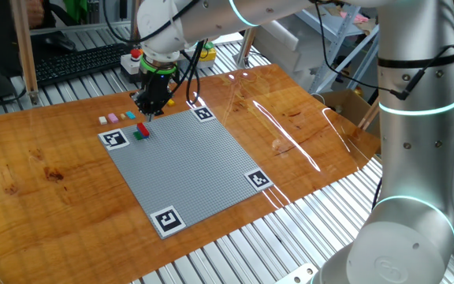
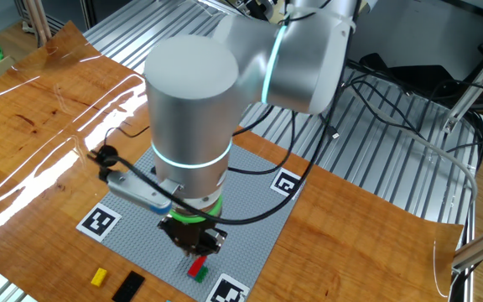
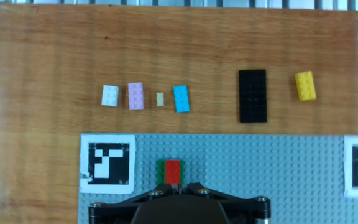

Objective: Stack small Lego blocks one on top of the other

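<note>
red block [image 1: 142, 128] atop green block [image 1: 140, 135] on grey baseplate [image 1: 187, 162]; gripper [image 1: 150, 110] just beside, jaws seemingly shut.

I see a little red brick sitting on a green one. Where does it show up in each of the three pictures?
One fixed view: red brick upper left, on the baseplate's far-left corner.
The other fixed view: bottom centre, below the gripper.
Hand view: bottom centre.
Shared landmark: the corner marker beside it.

Green brick [image 3: 165, 171] mostly under red brick [image 3: 173, 170], claw [image 3: 188, 186] fingertips hidden
</note>
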You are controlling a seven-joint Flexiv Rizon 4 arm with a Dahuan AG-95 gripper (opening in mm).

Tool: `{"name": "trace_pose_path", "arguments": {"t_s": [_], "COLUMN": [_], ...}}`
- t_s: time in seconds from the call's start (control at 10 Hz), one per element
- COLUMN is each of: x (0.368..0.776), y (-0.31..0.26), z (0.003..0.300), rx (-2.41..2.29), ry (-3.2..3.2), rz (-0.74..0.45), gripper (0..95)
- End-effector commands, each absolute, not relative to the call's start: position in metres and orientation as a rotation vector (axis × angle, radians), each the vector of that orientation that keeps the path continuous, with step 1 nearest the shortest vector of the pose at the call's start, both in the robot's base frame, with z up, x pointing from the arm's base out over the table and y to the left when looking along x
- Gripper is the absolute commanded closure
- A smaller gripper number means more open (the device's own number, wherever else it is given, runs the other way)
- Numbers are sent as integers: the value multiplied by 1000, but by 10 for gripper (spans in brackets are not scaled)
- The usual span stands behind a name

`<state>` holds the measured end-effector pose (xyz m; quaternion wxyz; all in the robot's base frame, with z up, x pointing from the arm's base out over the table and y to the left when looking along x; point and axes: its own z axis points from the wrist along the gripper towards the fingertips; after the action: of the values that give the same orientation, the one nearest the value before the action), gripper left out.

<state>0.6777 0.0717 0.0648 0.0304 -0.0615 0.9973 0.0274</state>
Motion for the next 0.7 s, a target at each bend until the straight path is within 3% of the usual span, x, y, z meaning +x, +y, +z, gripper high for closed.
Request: {"name": "trace_pose_path", "arguments": {"t_s": [0.1,0.7], "x": [686,725], "y": [59,16], "z": [65,64], "rx": [-313,-369], "ry": [3046,3051], "rz": [111,101], "gripper": [760,760]}}
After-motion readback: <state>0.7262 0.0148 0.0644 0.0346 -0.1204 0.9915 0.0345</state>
